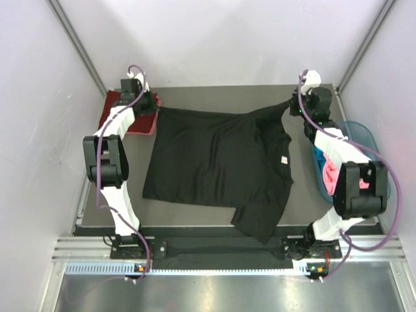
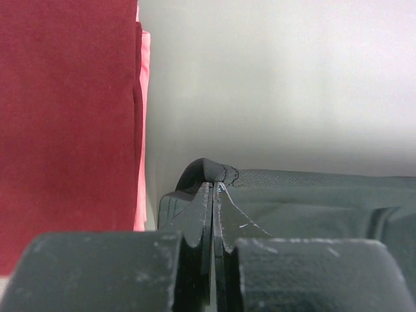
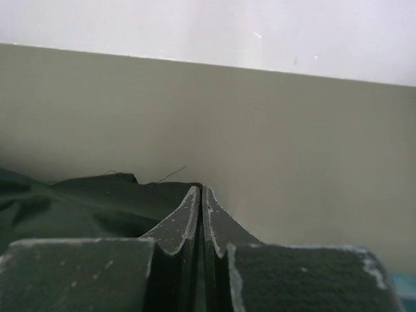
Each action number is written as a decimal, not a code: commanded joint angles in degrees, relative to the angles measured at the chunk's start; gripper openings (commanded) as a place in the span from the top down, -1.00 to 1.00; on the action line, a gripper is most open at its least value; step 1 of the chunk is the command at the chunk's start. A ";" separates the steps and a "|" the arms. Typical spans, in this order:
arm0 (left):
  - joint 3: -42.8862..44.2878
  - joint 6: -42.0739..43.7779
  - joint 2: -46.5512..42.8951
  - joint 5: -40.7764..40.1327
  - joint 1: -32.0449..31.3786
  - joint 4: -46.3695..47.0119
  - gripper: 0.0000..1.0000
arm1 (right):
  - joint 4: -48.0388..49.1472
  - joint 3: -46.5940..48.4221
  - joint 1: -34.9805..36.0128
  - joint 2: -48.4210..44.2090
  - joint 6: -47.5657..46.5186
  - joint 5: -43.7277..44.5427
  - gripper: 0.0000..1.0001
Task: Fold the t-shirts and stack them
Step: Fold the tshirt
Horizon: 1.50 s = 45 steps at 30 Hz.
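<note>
The black t-shirt (image 1: 214, 162) lies spread flat across the middle of the table (image 1: 227, 96). It is soft matte cloth with a small pale label near the collar, and 1 sleeve droops over the near edge. Both my arms reach to the far side with elbows raised and wrists low. My left claw (image 2: 212, 188) is closed tight on a bunched fold at the shirt's far-left corner. My right claw (image 3: 200, 192) is pressed shut on the far-right corner, which is drawn out into a point. The fingers (image 2: 195, 214) are dark, scuffed and tapered.

Just left of my left claw is a folded dark red t-shirt (image 2: 65, 130), smooth and square-edged, on top of a pink t-shirt (image 2: 144, 130). Under my right arm a teal plastic basket (image 1: 364, 133) holds crumpled pink cloth (image 1: 333, 174) and blue cloth (image 1: 318, 158).
</note>
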 commanded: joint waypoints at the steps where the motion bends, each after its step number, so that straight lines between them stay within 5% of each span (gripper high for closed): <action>1: -2.36 1.03 -5.63 -0.26 0.22 -0.64 1.00 | -3.50 -2.38 1.19 -5.20 2.10 2.54 1.00; 20: -13.52 1.82 -9.94 -5.89 0.31 -10.22 1.00 | -21.61 -20.56 3.21 -22.96 11.61 4.65 1.00; 45: -20.03 0.33 -12.84 -15.81 -0.31 -11.71 1.00 | -26.17 -30.43 4.62 -26.30 18.55 6.76 1.00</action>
